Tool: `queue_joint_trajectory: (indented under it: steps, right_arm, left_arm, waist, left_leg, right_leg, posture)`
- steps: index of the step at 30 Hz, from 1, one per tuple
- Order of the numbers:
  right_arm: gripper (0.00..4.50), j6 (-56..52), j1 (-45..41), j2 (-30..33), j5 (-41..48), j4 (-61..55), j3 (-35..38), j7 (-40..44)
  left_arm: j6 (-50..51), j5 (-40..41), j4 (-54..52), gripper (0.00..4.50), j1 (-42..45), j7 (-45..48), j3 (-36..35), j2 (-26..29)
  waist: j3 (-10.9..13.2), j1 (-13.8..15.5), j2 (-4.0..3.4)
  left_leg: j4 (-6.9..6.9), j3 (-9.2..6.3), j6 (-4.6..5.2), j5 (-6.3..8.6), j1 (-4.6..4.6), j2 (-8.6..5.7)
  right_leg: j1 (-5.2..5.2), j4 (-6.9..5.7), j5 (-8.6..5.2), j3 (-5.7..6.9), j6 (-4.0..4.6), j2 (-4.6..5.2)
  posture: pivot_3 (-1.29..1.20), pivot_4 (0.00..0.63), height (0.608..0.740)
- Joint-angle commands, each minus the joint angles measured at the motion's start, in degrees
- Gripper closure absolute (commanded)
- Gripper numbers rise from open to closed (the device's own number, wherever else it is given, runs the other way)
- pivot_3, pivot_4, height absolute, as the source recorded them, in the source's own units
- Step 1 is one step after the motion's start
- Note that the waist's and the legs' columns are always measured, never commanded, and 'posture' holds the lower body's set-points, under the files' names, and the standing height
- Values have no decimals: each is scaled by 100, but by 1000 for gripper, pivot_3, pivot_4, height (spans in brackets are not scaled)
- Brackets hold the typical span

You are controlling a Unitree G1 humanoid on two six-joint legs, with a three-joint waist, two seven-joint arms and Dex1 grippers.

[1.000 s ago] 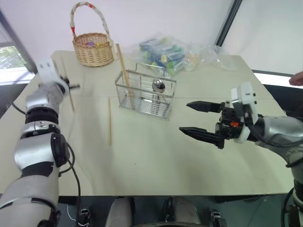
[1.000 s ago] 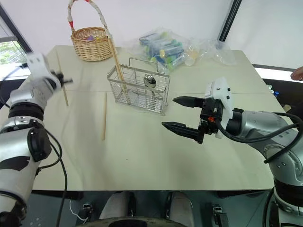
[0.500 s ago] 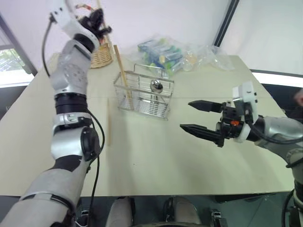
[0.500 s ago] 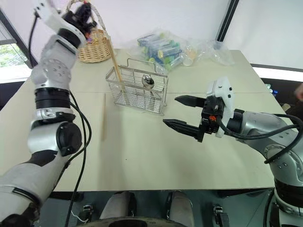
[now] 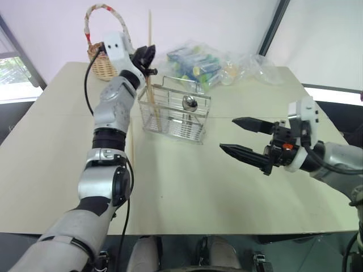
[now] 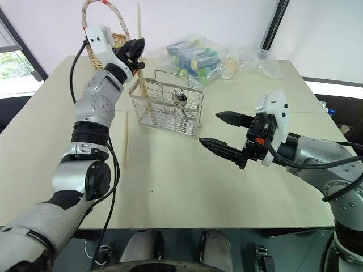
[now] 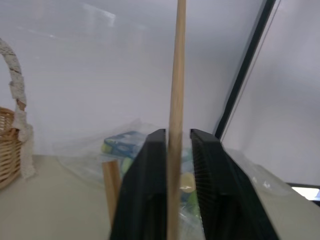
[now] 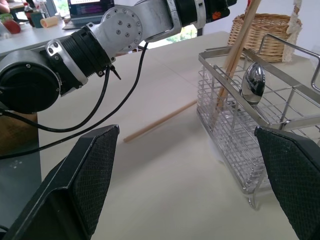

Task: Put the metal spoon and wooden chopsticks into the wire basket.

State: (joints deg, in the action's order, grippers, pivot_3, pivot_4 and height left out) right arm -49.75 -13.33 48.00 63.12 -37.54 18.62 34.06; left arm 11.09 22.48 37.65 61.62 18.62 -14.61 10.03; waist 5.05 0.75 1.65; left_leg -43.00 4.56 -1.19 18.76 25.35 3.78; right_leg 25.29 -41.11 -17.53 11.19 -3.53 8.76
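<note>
1. A round wicker basket (image 5: 105, 61) with a tall wrapped handle stands at the bench's (image 5: 187, 192) far left corner.
2. One of the wooden chopsticks, the loose chopstick (image 6: 125, 139), lies flat on the bench toward its left side, just beside the wire basket (image 5: 174, 112) and apart from it.
3. The left pincer (image 5: 148, 56) hangs over the wire basket's left end, its two black fingers (image 7: 150, 190) to either side of an upright chopstick (image 5: 150, 28); in the left wrist view the stick sits between them with slim gaps, so a firm pinch cannot be told.
4. A leaning chopstick (image 8: 235, 55) already stands slanted inside the wire basket's left end.
5. The wire basket sits around the middle of the bench, nearer the far edge, with the metal spoon (image 5: 190, 103) upright inside it, bowl up.
6. A clear plastic bag (image 5: 210, 62) of colourful packets lies along the far edge behind the wire basket.
7. The right pincer (image 5: 244, 139) hovers over the bench's right side, spread wide and holding nothing.
</note>
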Motion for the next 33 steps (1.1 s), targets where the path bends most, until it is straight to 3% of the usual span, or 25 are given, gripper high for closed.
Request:
queue_joint_trajectory:
  steps: [1,3,4,13,16,20,24,28,33]
  right_arm:
    - [0,61,-13,87,115,-117,171,-84]
    - [0,78,-15,95,110,-104,140,-102]
    - [0,83,-25,95,106,-96,121,-112]
    - [0,122,-300,36,-46,157,-160,-105]
    - [0,142,-368,6,-89,216,-262,-84]
    - [0,144,-396,-31,-135,243,-347,-51]
    - [0,133,-413,-41,-150,213,-408,-54]
    - [0,103,-400,-48,-88,138,-408,-99]
    - [0,72,-249,33,-27,22,-336,-50]
  left_arm:
    - [166,212,-370,1352,-19,71,-123,16]
    - [245,250,-475,297,-56,68,-136,54]
    - [284,266,-515,13,-70,65,-140,79]
    - [1480,489,-1712,13,135,-50,-347,1085]
    - [2086,501,-1640,13,342,-169,-448,1651]
    - [3134,-15,-1193,13,354,-149,91,2338]
    - [4043,-301,-783,13,332,-366,366,2422]
    - [5119,-475,-79,13,358,-708,459,2136]
    - [5448,-721,387,13,269,-866,566,1834]
  waist:
    - [1,-1,2]
    - [1,-7,2]
    - [1,-6,2]
    - [3,-6,-4]
    - [5,-9,-5]
    - [1,7,-12]
    - [5,34,-3]
    - [5,10,-3]
    - [11,-4,7]
  left_leg:
    - [0,-1,1,0,0,1]
    - [0,-2,1,0,0,1]
    - [0,-2,1,0,0,1]
    - [5,-2,1,0,-3,3]
    - [5,-2,1,0,-2,2]
    - [7,-2,1,0,-7,1]
    - [4,-10,1,0,-3,-1]
    - [-1,-9,3,2,0,-3]
    - [8,-9,-1,0,4,0]
  right_leg:
    - [0,-1,0,0,0,0]
    - [2,-2,0,0,0,-4]
    - [2,-2,0,0,0,-6]
    - [2,-1,0,0,1,-8]
    - [3,-1,0,0,1,-8]
    - [-1,-1,-1,0,0,-7]
    - [3,-1,-1,0,0,-7]
    - [-1,-1,-1,-2,0,-3]
    - [6,-6,-1,-1,-1,-9]
  posture:
    - [0,150,627]
    - [0,150,627]
    - [0,150,627]
    - [0,150,627]
    - [0,150,627]
    - [0,150,627]
    - [0,150,627]
    - [0,150,627]
    - [0,150,627]
